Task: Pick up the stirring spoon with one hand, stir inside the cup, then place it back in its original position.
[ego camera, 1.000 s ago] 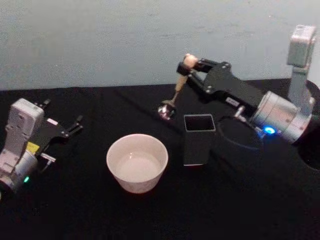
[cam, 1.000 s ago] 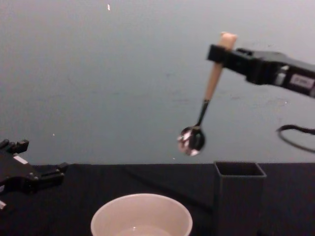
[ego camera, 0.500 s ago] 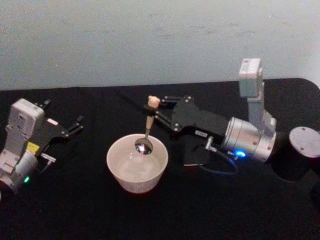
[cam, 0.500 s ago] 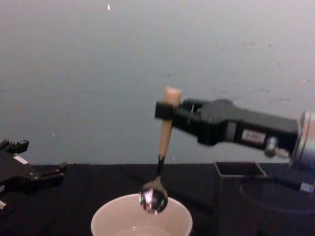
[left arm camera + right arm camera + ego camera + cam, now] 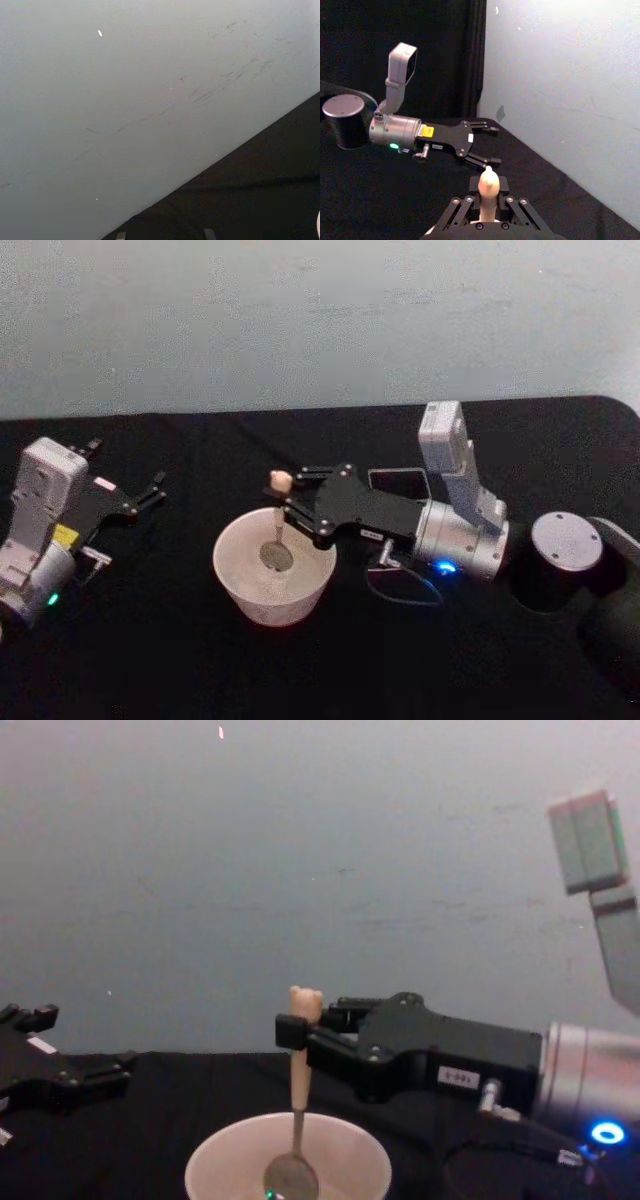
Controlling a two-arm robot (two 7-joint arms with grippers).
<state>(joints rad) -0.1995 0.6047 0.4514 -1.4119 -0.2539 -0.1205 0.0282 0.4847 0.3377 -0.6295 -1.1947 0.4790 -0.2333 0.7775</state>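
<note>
The cream cup (image 5: 250,585) stands on the black table in the head view, and its rim (image 5: 215,1155) shows low in the chest view. The stirring spoon (image 5: 277,520) stands nearly upright in it, bear head up and shiny bowl (image 5: 291,1179) down inside the cup. My right gripper (image 5: 284,507) is shut on the cream handle (image 5: 299,1065) just below the bear head (image 5: 487,182), above the cup. The dark grey holder (image 5: 398,478) is mostly hidden behind the right arm. My left gripper (image 5: 128,464) rests open at the table's left, well away from the cup.
The right arm's silver wrist (image 5: 465,540) and a loose black cable (image 5: 400,592) lie to the right of the cup. A silver-grey round joint cap (image 5: 566,541) sits farther right. The pale wall (image 5: 320,320) bounds the table's far edge. Bare black cloth (image 5: 150,660) lies in front.
My right gripper carried the spoon leftward from beside the holder to over the cup, then lowered it, so the spoon's bowl is now down inside the cup. The left arm has not moved.
</note>
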